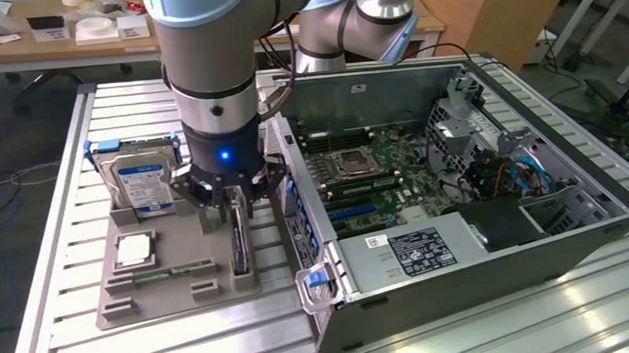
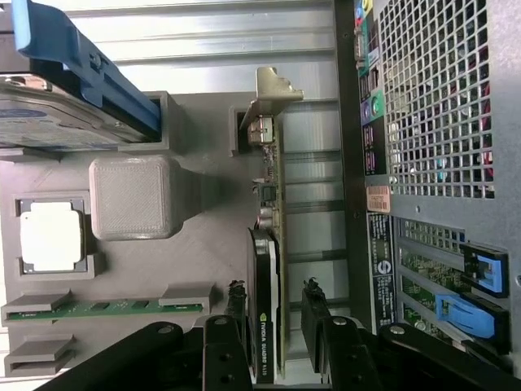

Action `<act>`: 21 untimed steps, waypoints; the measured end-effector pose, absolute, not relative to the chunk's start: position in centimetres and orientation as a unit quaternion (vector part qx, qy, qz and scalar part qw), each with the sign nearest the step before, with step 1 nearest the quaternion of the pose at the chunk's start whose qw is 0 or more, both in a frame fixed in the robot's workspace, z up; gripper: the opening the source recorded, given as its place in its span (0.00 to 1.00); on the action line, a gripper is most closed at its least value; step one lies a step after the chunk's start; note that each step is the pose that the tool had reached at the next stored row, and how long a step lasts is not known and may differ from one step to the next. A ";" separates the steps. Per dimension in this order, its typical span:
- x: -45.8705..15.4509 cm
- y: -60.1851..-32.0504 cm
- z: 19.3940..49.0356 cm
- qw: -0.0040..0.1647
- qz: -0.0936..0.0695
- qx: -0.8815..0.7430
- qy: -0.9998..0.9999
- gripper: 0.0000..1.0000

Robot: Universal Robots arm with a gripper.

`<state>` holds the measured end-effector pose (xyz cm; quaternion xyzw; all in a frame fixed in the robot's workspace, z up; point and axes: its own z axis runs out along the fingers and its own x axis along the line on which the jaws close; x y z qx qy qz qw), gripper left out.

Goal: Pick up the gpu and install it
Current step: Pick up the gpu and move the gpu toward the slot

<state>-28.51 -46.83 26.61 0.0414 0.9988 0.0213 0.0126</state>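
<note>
Claw [image 1: 235,204] sits directly over the gpu [image 1: 239,246] — the card stands on edge in the grey holder [image 1: 162,296] on the worktop [image 1: 113,105], just beside the open computer case [image 1: 453,242]. Its long axis runs parallel to the case's side wall, with the silver bracket [image 2: 273,90] at the end away from the fingers [image 2: 313,305]. Fingers are spread, one on each flat face of the card — straddling it, a sliver of gap showing on one side. Nothing pinched yet.

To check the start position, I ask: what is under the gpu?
The gpu stands on edge in a slot of the grey tray, which lies on the metal table. The slot covers its lower edge, so its depth cannot be seen. The gripper straddles it, open.
</note>
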 end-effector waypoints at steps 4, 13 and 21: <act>-28.5 -46.8 26.1 0.013 0.021 0.041 0.999 0.42; -28.5 -46.8 25.5 0.013 0.021 0.041 0.999 0.42; -28.5 -46.8 25.2 0.013 0.021 0.041 0.999 0.42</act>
